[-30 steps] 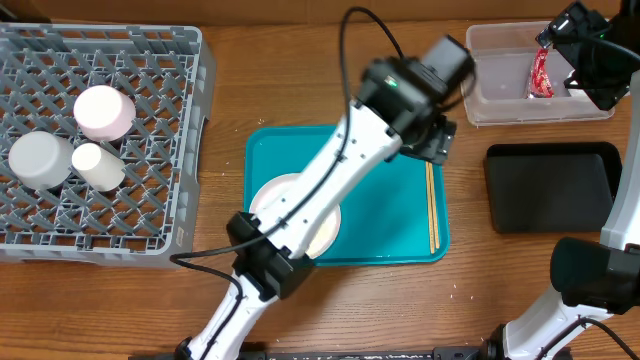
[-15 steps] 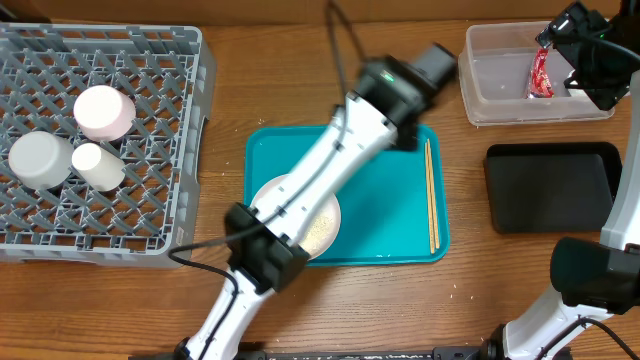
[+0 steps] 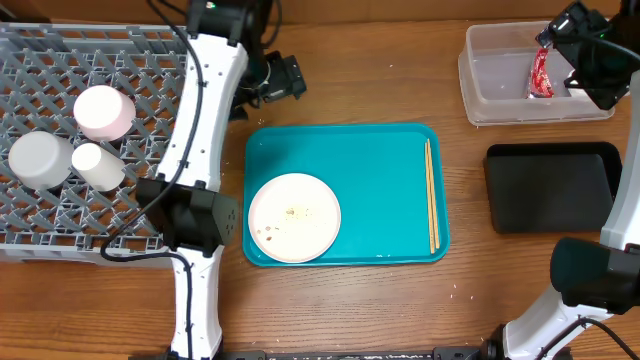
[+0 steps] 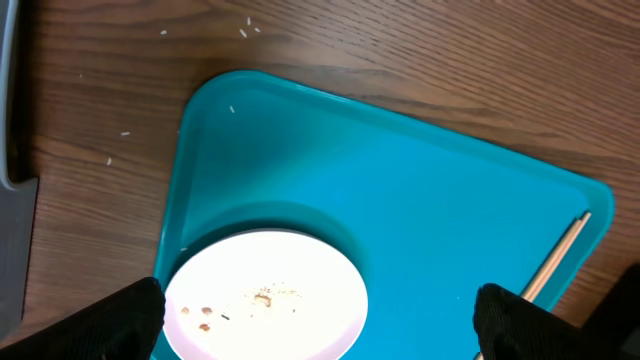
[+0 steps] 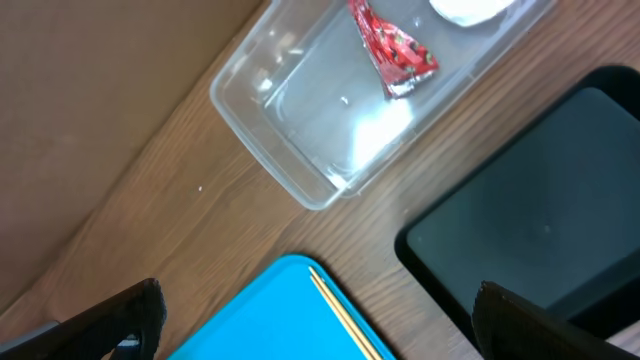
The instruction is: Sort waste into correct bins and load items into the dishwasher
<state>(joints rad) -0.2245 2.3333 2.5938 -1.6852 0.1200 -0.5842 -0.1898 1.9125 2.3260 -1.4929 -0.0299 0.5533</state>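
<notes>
Overhead | round white plate [image 3: 294, 217] | thin wooden chopsticks [image 3: 431, 195] | grey lattice rack [image 3: 140, 60]

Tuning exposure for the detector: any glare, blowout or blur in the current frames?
Overhead: sharp, evenly lit. Left wrist: white plate nearly blown out, fingertips out of focus. Right wrist: glare patch on the clear tub floor; red wrapper readable.

Table [image 3: 340, 300]: wood, visible grain, low sheen. Teal tray [image 3: 385, 190]: smooth plastic, glossy (soft reflections show in the left wrist view). Plate [image 3: 294, 217]: smooth white, glazed look. Chopsticks [image 3: 431, 195]: bare pale wood, matt. Dish rack [image 3: 40, 90], far left: grey moulded plastic, matt. Clear tub [image 3: 500, 90], far right: transparent plastic, glossy, bright highlights on its floor. Red wrapper [image 3: 541, 75] inside: crinkled shiny film. Black tray [image 3: 550, 187]: smooth, near-matt, material unclear.
</notes>
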